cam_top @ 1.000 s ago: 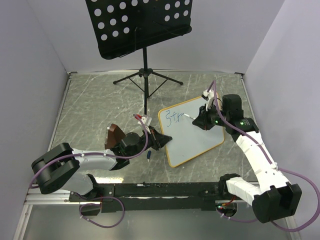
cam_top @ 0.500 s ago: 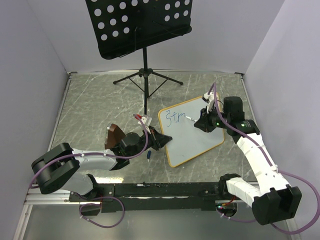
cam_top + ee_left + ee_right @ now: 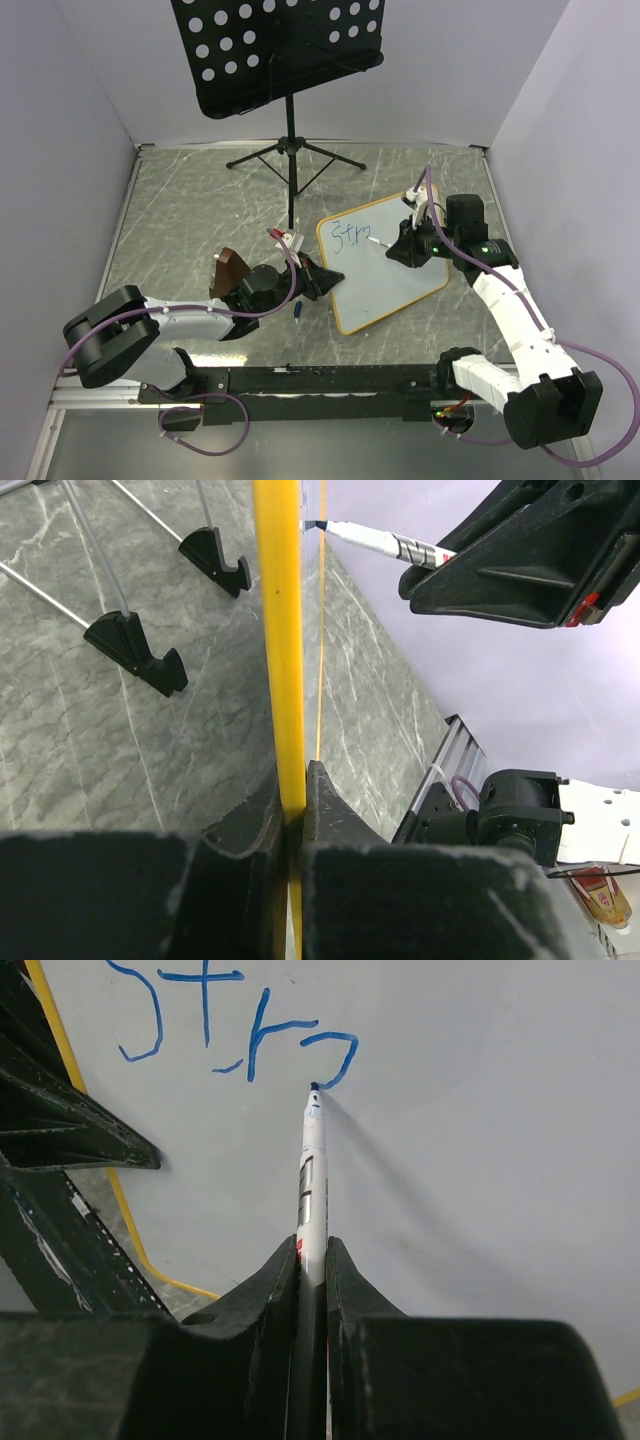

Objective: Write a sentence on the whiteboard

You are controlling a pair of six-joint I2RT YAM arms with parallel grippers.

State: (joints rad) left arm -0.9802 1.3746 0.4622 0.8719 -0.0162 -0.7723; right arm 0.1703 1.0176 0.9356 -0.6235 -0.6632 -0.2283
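The whiteboard (image 3: pixel 385 290) stands tilted on the grey marbled worktop (image 3: pixel 190 220), right of centre and roughly midway between the far and near edges. Its far right corner is hidden behind the right gripper (image 3: pixel 405 247). The left wrist view shows only its yellow-orange frame edge-on, so the face cannot be seen there. The right wrist view cuts the board off on all sides but the left and bottom.

The sentence (image 3: pixel 245 1045) is tiny from above. Up close it reads "Str" in blue, followed by an unfinished hook.

Compared with a second ago, that hook after the "r" is new, and the right gripper has shifted slightly toward the near edge. The board and the left arm sit where they were.

The marker (image 3: pixel 312 1170) is a slim white barrel with grey bands, and its blue tip touches the glossy white surface. The right gripper is clenched on its barrel. The left gripper (image 3: pixel 293 800), black and rough-textured, is clamped on the board's left edge.

Just beside it on the worktop lies a small blue object (image 3: pixel 299 313), too small to identify. A brown block (image 3: pixel 232 268) sits by the left wrist. The black perforated music stand (image 3: pixel 275 50) rises at the far edge on tripod feet (image 3: pixel 135 650).
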